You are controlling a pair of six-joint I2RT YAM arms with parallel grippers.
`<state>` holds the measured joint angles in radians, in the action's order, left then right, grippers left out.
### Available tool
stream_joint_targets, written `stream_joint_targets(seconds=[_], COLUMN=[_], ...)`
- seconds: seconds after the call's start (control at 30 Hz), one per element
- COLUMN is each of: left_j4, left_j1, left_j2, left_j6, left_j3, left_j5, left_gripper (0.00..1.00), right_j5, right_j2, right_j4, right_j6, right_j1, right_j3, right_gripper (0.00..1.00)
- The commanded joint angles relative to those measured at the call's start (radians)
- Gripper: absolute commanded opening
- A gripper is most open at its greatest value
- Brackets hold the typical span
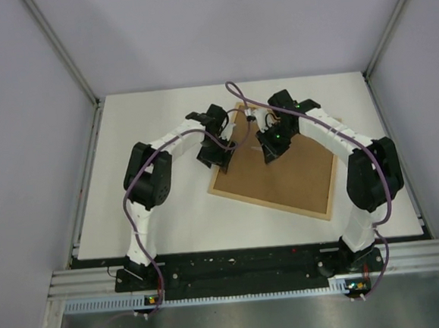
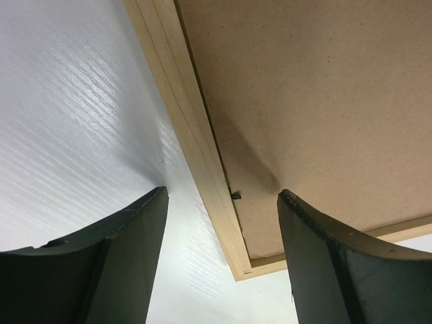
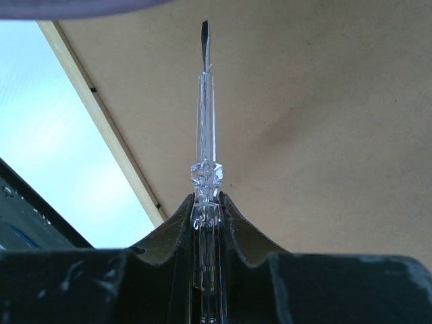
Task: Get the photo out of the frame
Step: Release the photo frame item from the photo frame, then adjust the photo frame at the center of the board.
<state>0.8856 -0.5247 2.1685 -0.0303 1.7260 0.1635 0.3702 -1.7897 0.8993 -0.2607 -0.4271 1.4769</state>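
Top view: frame (image 1: 282, 180) lies back-up and skewed, mid-bench (image 1: 155, 215). Both arms crowd its left side, probably where the back gets released. Photo not visible; presumably sandwiched face-down under the brown back.

Left wrist: left pincer (image 2: 223, 196) released, dull black fingers straddling the pale wood rail near a corner, one over the bench, one over the backing board (image 2: 324, 101). Small dark metal tab (image 2: 236, 196) sits at the rail's inner edge between them, likely pinning the board. Board is matte speckled fibreboard; bench is white, finely ribbed.

Right wrist: right pincer (image 3: 206, 202) clenched on a screwdriver (image 3: 205, 128). Clear plastic handle, flat dark blade aimed out over the board, contact unclear. Looks held as a lever for the tabs.
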Motion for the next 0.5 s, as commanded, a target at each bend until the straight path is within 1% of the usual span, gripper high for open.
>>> stream_joint_targets(seconds=[0.0,0.2,0.47], left_j4=[0.026,0.046,0.042], left_j1=[-0.026,-0.031,-0.043], left_j2=[-0.024,-0.015,-0.001], left_j6=[0.015,-0.008,-0.02], left_j3=[-0.002,0.0,0.006], left_j5=[-0.09,-0.127,-0.139], left_gripper=[0.7,0.62,0.44], right_j5=[0.039,0.053,0.07], right_j2=[0.042,0.052,0.072], right_j4=[-0.065,-0.08,-0.088], right_j6=[-0.015,-0.017,-0.017], right_j1=[0.016,0.025,0.025], right_j3=[-0.029,-0.044,-0.056], right_gripper=[0.0,0.0,0.0])
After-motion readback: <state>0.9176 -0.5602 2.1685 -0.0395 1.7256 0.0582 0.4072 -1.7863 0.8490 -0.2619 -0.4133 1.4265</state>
